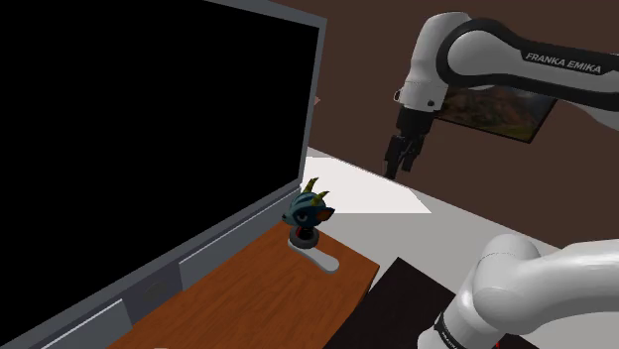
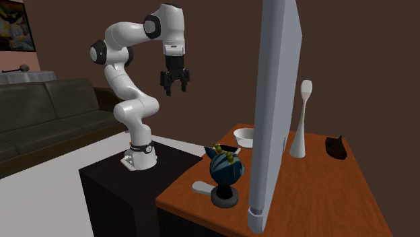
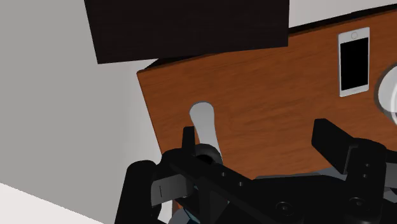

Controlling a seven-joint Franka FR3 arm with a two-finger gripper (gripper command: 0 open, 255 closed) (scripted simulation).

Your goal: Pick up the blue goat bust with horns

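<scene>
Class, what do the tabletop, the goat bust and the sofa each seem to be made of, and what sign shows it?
The tabletop looks like wood: reddish-brown with clear grain lines, matte. The goat bust is uncertain, perhaps painted ceramic or plastic: smooth blue surface with dark stripes. The sofa may be leather: dark, smooth, faintly shiny cushions.

Room: dark brown walls (image 2: 222, 40), pale floor (image 2: 47, 202), dark sofa (image 2: 47, 114), framed wall picture (image 1: 491, 107), wooden table (image 2: 316, 195) bearing large flat screen (image 1: 149, 129).
</scene>
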